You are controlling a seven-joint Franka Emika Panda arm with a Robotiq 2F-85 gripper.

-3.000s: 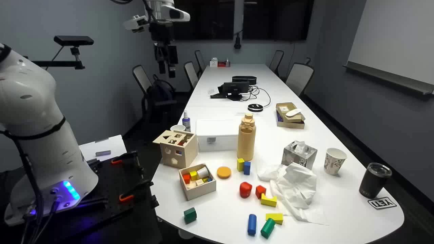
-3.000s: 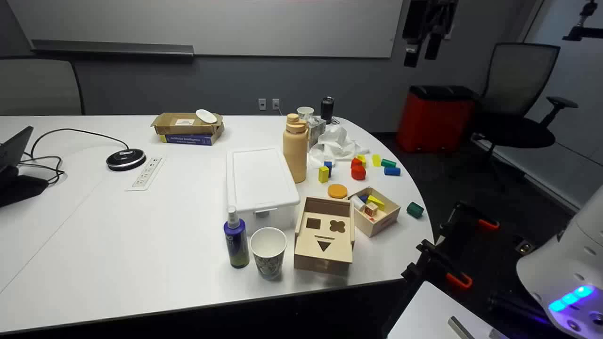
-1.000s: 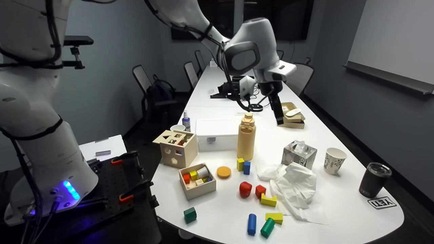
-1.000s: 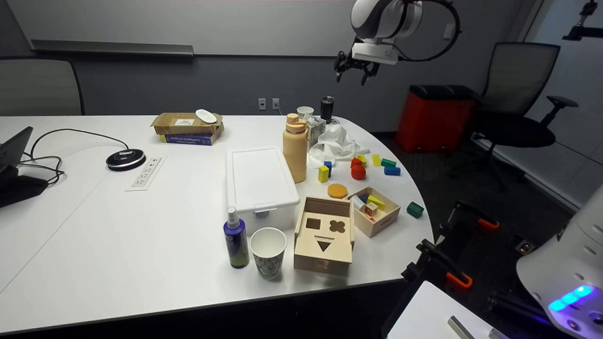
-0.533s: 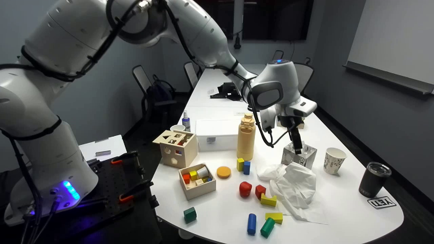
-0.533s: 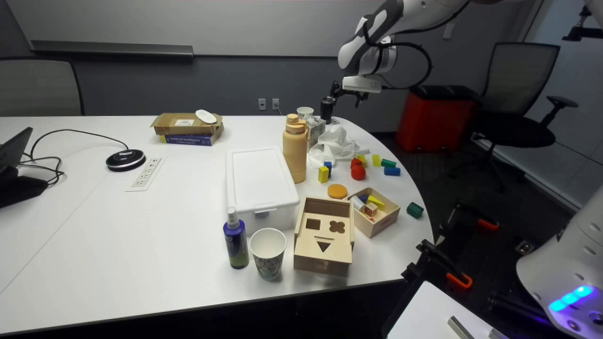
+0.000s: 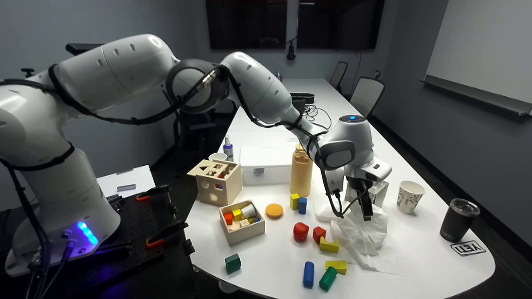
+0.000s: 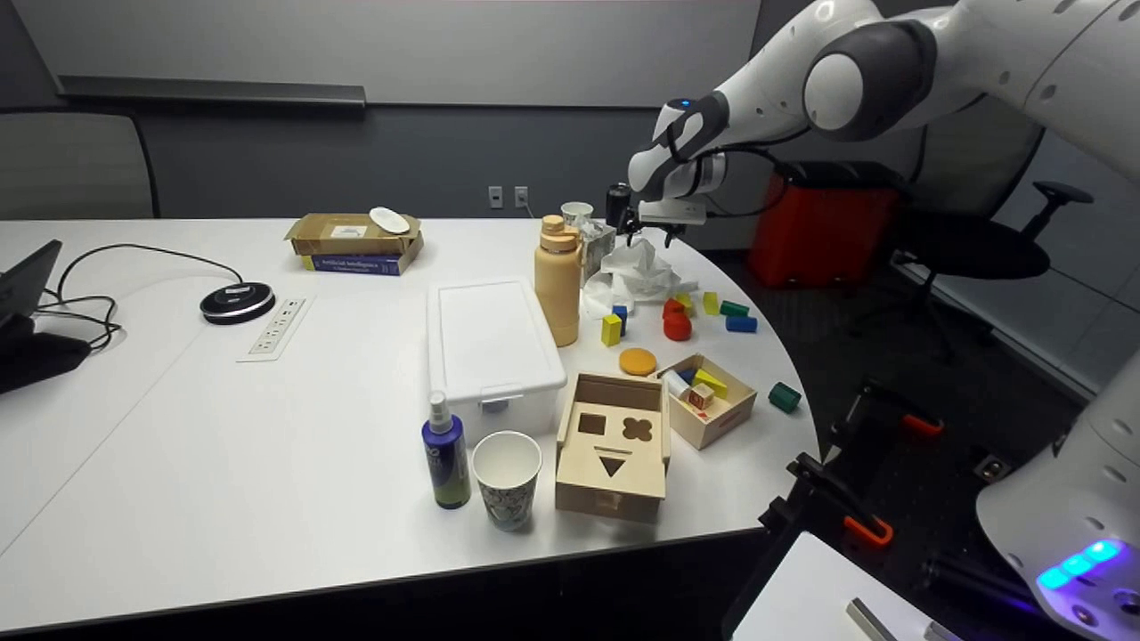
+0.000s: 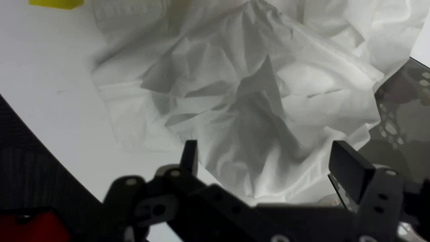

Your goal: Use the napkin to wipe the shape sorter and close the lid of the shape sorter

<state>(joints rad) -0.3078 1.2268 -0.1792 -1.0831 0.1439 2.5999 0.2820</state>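
Crumpled paper napkin [image 9: 252, 101] beneath fingers [image 9: 352, 171]

In an exterior view, the shape sorter [image 7: 219, 194] is placed at the left edge of the worktop [image 7: 424, 265], its lid [image 7: 210, 169] on top, extending toward that edge. A tray [image 7: 247, 235] holding blocks [image 7: 237, 214] is set before it, a cup [image 7: 217, 157] behind. At the near end, the napkin [image 7: 360, 237] is laid right of centre, before the tissue box [image 7: 378, 193]; a tumbler [image 7: 457, 224] is set by the right edge.
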